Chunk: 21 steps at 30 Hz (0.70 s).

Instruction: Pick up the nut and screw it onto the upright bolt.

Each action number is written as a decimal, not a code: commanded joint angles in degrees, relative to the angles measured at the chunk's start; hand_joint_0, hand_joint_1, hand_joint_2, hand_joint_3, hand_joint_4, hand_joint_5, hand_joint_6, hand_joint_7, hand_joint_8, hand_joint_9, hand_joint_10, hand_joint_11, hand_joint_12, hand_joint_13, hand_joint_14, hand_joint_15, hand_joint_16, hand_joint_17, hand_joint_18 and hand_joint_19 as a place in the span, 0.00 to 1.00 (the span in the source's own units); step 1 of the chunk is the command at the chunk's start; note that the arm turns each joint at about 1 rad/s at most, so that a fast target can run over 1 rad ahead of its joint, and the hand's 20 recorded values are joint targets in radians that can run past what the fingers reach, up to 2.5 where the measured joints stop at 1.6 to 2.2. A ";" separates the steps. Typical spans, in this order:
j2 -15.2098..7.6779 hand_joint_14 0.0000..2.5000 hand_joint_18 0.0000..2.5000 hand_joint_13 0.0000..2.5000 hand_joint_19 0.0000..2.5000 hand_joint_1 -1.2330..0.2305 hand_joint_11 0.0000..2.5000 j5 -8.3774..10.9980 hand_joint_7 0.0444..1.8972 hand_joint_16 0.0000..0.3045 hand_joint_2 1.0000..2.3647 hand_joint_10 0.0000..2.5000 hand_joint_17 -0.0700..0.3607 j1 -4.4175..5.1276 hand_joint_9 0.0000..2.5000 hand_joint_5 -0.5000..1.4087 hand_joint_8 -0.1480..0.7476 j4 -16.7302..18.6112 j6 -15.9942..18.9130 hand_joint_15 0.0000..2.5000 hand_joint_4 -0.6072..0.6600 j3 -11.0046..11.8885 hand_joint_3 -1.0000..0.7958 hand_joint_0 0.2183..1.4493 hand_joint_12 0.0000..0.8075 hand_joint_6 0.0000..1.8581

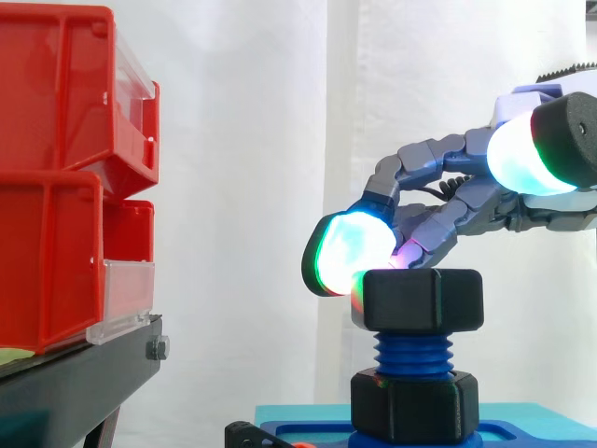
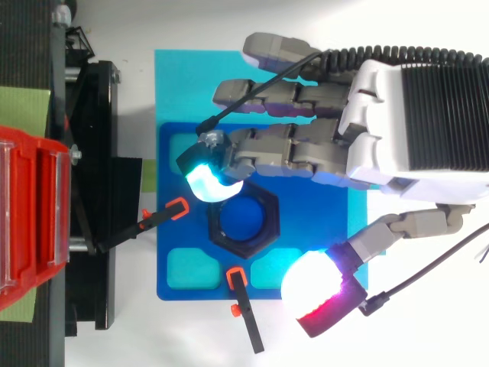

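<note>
A black hexagonal nut sits on top of the upright blue threaded bolt, with several threads bare beneath it. From above, the nut rings the bolt's blue top. A second black hex piece sits at the bolt's foot on the blue fixture. My hand reaches in from the right over the fixture. One glowing fingertip rests against the nut's upper left corner. The thumb stands apart from the nut, so nothing is pinched.
Red bins are stacked on a black stand to the left. A cyan mat lies under the fixture. Two orange-and-black clamps hold the fixture at its left and front edges.
</note>
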 commanded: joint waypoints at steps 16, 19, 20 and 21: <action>0.09 0.00 0.07 0.21 0.00 0.62 0.02 -0.09 0.71 0.14 0.00 0.00 0.39 -1.40 0.36 0.26 0.47 -2.28 -0.35 0.00 0.61 0.00 0.28 0.19 0.41 0.27; 0.09 0.00 0.09 0.23 0.00 0.61 0.02 -0.09 0.73 0.14 0.00 0.00 0.38 -1.49 0.39 0.27 0.47 -3.16 -0.53 0.00 0.60 0.00 0.28 0.19 0.41 0.27; 0.09 0.00 0.10 0.24 0.00 0.61 0.02 -0.09 0.73 0.13 0.00 0.00 0.38 -1.58 0.39 0.27 0.46 -3.33 -0.61 0.00 0.60 0.00 0.28 0.20 0.40 0.27; 0.09 0.00 0.11 0.24 0.00 0.60 0.02 -0.09 0.72 0.13 0.00 0.00 0.37 -1.58 0.40 0.27 0.46 -3.51 -0.70 0.00 0.60 0.09 0.28 0.20 0.40 0.27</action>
